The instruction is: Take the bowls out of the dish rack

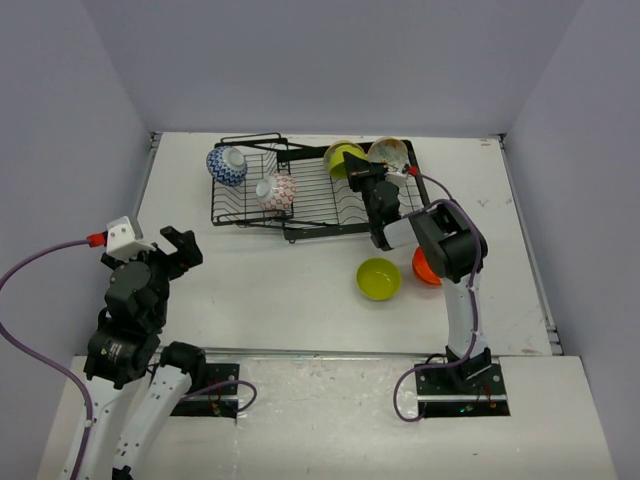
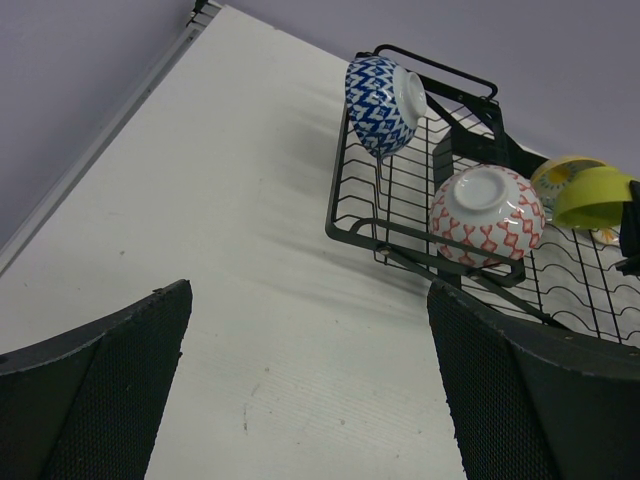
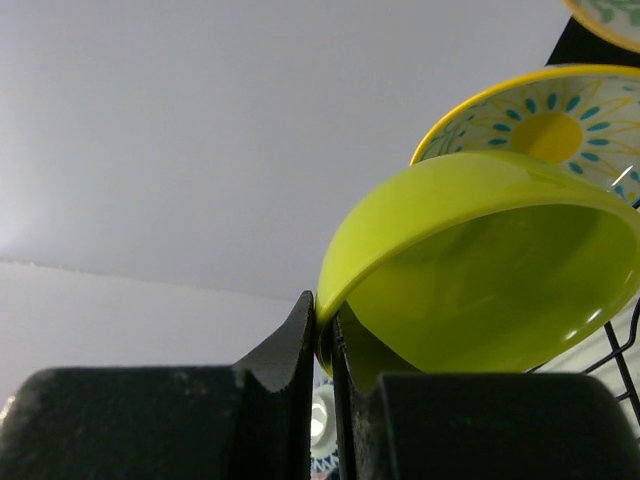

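The black wire dish rack (image 1: 300,190) stands at the back of the table. In it are a blue-patterned bowl (image 1: 227,165), a red-and-white bowl (image 1: 276,192), a lime green bowl (image 1: 343,157) and two cream bowls, one with a yellow centre (image 1: 389,153). My right gripper (image 1: 357,170) is shut on the rim of the lime green bowl (image 3: 480,270) in the rack. A second lime green bowl (image 1: 379,278) and an orange bowl (image 1: 424,266) sit on the table. My left gripper (image 1: 178,245) is open and empty, left of the rack (image 2: 480,220).
The table's left edge meets the grey wall (image 2: 100,150). The right arm (image 1: 450,250) stretches over the orange bowl towards the rack. Bare table (image 1: 270,290) lies in front of the rack.
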### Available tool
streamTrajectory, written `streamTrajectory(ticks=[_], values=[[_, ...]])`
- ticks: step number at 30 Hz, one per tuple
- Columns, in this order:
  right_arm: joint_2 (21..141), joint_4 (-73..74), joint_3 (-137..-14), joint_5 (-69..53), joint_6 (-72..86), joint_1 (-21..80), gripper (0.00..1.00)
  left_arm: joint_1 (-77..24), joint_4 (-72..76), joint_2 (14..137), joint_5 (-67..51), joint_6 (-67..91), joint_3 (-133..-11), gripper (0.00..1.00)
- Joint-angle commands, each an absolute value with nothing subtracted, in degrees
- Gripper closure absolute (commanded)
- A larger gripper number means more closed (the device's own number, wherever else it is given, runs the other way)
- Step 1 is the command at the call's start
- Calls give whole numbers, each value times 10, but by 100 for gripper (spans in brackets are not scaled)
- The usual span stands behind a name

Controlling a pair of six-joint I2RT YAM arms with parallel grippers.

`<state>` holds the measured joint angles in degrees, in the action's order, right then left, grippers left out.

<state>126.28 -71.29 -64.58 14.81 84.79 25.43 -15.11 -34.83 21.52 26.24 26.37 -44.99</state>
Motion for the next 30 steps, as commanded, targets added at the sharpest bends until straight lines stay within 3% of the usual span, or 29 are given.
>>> streamTrajectory(ticks=[1,6,11,14,17,20,23,30], values=[[1234,-836,-651,96,793,251,100,-148,-327,214,258,252,-446,0],[1138,-807,-587,33,705,253,100,-148,-327,214,258,252,-446,0],[934,-677,-491,-13,575,257,100,-148,-326,213,260,252,-447,0],[806,-367,-514,0,444,284,100,-147,-326,211,263,252,-447,0],[726,-189,-568,79,328,335,100,-147,-328,212,266,253,-447,0],[693,107,-641,128,281,374,100,-147,-330,210,270,255,-448,0],[700,313,-700,173,269,428,100,-147,-330,205,272,256,-448,0],[766,555,-765,248,269,508,100,-147,-327,185,270,254,-446,0]])
